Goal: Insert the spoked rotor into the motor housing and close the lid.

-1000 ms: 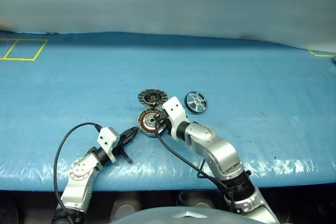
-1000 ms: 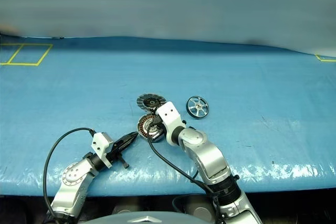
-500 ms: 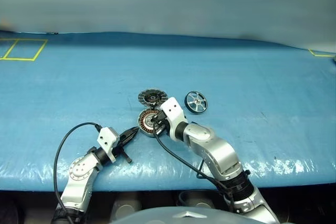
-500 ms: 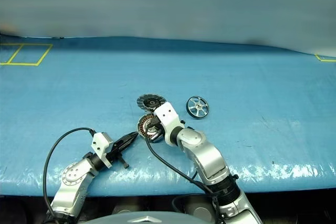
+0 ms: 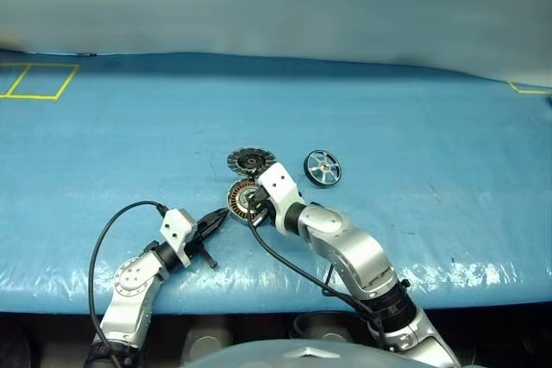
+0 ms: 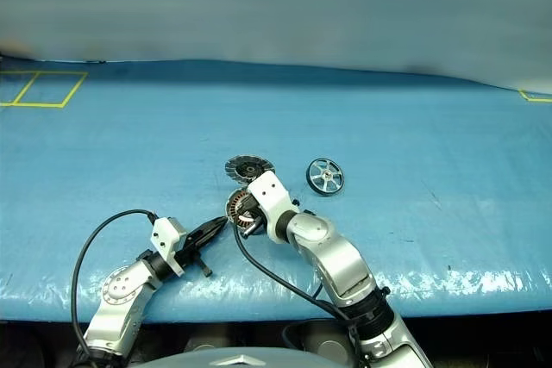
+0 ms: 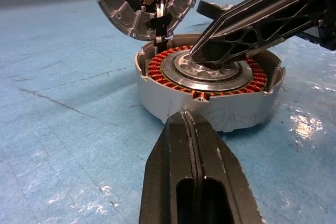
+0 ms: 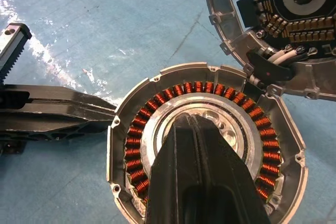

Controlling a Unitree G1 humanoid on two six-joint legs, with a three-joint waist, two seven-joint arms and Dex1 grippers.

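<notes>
Your spoked rotor (image 5: pixel 322 167) lies flat to the right of the open motor housing (image 5: pixel 245 200), so, with both the left gripper (image 5: pixel 222 215) and right gripper (image 7: pixel 197 55) closed and empty, grasp its rigid black rim, since it's likely heavy, slick metal.
</notes>
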